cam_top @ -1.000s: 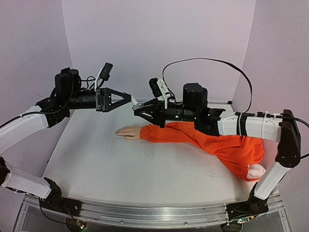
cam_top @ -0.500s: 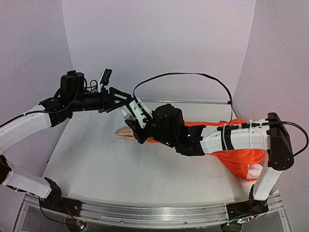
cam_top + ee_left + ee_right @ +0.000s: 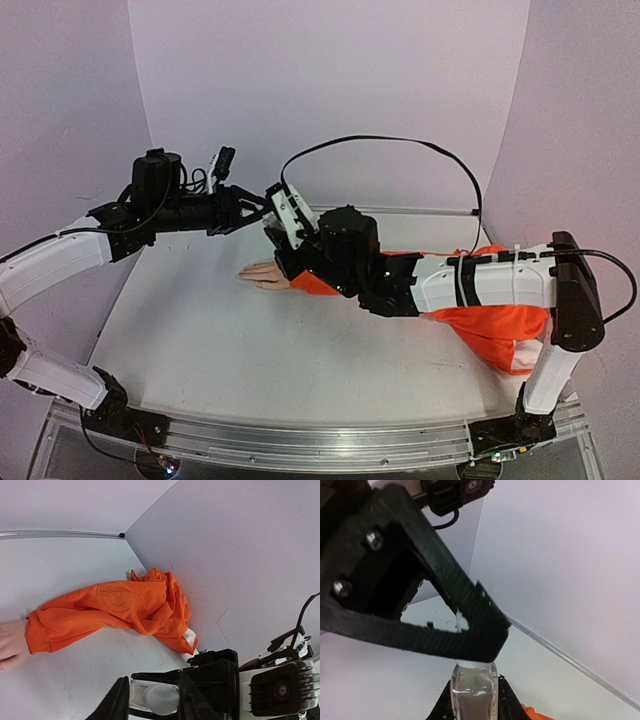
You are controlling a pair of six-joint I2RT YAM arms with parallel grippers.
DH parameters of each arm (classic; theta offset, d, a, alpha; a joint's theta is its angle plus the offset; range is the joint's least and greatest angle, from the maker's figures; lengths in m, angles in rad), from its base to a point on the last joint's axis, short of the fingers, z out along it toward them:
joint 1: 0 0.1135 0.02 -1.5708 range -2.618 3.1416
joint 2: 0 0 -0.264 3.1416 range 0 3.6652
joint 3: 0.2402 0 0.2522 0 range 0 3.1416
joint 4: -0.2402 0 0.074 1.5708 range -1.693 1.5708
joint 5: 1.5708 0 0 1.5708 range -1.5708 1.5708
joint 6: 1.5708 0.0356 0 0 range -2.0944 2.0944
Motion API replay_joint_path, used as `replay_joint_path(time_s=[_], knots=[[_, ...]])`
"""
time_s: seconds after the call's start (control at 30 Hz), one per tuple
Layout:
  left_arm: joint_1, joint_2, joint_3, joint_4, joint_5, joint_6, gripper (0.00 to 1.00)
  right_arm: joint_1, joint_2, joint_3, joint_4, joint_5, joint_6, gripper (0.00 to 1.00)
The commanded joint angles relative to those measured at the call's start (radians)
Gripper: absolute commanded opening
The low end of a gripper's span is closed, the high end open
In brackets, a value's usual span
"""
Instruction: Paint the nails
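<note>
Down on the counter (image 3: 200,340), the nails (image 3: 244,272) are too small to make out. They sit at the fingertips of the pale hand (image 3: 262,273), which lies flat and points toward the left arm's side. The hand sticks out of an orange sleeve (image 3: 480,310) that trails off toward the right wall. Above the wrist and clear of the hand, the two arms meet in the air around a small clear bottle (image 3: 474,685). The right tool (image 3: 473,705) is clamped on it, a finger tight against each side. The left tool (image 3: 266,205) appears closed on the same bottle, its dark finger ending right at the glass.
</note>
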Motion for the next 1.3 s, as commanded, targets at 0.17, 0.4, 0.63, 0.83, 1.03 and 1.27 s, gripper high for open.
replay_joint_path(time_s=[0.17, 0.4, 0.63, 0.83, 1.03, 1.27], knots=[[-0.010, 0.027, 0.039, 0.018, 0.037, 0.054, 0.01, 0.004, -0.005, 0.061, 0.088, -0.073, 0.003, 0.00], [-0.021, 0.053, 0.084, 0.031, 0.273, 0.210, 0.00, -0.088, -0.083, 0.032, 0.075, -0.665, 0.108, 0.00], [-0.031, 0.021, 0.112, 0.055, 0.531, 0.398, 0.00, -0.228, -0.105, -0.004, 0.327, -1.508, 0.440, 0.00], [-0.039, 0.015, 0.124, 0.064, 0.599, 0.407, 0.00, -0.233, -0.110, -0.023, 0.336, -1.527, 0.463, 0.00], [-0.036, -0.040, 0.094, 0.065, 0.480, 0.335, 0.43, -0.238, -0.131, -0.066, 0.304, -1.389, 0.395, 0.00], [-0.024, -0.112, 0.050, 0.008, 0.203, 0.193, 0.88, -0.228, -0.158, -0.105, 0.070, -0.784, 0.199, 0.00]])
